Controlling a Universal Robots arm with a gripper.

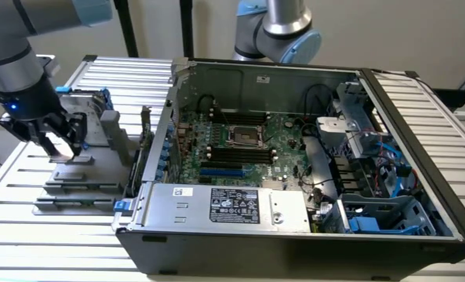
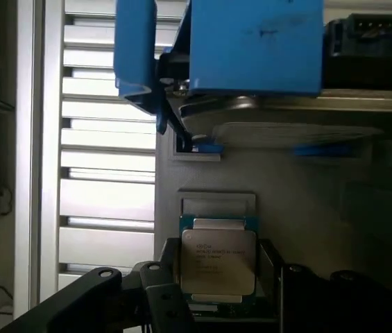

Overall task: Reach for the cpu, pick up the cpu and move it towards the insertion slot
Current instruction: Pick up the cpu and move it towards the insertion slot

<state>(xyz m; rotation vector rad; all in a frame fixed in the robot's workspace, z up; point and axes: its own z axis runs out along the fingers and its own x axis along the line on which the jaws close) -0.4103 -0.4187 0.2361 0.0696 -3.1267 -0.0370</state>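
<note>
Reach done: claw [image 1: 63, 154] at left of frame, clamped on cpu [image 2: 218, 262]. Not yet carried to insertion slot [image 1: 243, 137], mid-frame.

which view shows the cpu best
The wrist view: the cpu faces the camera, its silver top and printing plain. In the exterior view the gripper stands over that spot, and the chip itself cannot be made out.

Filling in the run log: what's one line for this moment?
tool: closed on cpu | cpu: lifted off grey holder | insertion slot: empty
</note>
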